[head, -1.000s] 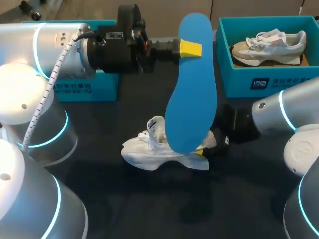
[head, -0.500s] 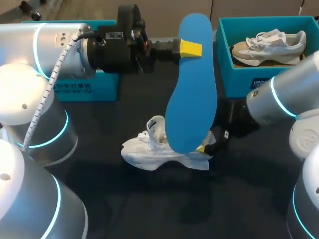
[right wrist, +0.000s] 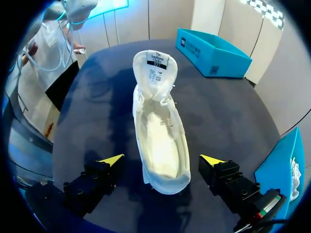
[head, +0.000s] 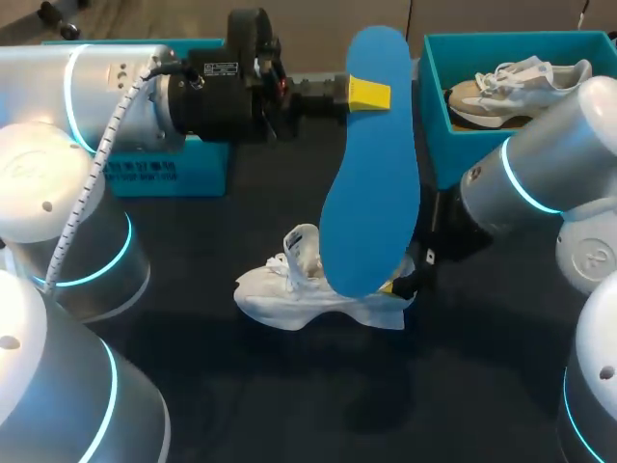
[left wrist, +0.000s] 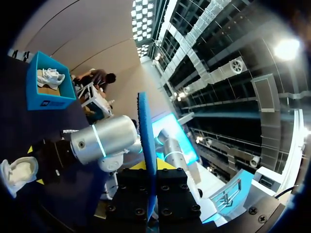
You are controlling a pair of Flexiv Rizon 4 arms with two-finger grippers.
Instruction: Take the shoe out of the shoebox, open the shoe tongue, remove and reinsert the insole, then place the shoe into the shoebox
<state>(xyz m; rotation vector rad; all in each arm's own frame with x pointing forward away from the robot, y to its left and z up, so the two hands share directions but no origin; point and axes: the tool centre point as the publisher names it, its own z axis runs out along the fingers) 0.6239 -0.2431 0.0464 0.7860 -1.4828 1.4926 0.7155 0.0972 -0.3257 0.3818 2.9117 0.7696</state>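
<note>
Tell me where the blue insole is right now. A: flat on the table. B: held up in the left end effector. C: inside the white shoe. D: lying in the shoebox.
B: the left end effector pinches the blue insole near one end, and the white shoe shows no insole inside.

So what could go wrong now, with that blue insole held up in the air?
The left gripper pinches the blue insole only near one end, so its long free part could swing or bend and miss the white shoe. The right gripper is open, its fingers either side of the heel without touching it, so the shoe could slide if the insole pushes on it.
</note>
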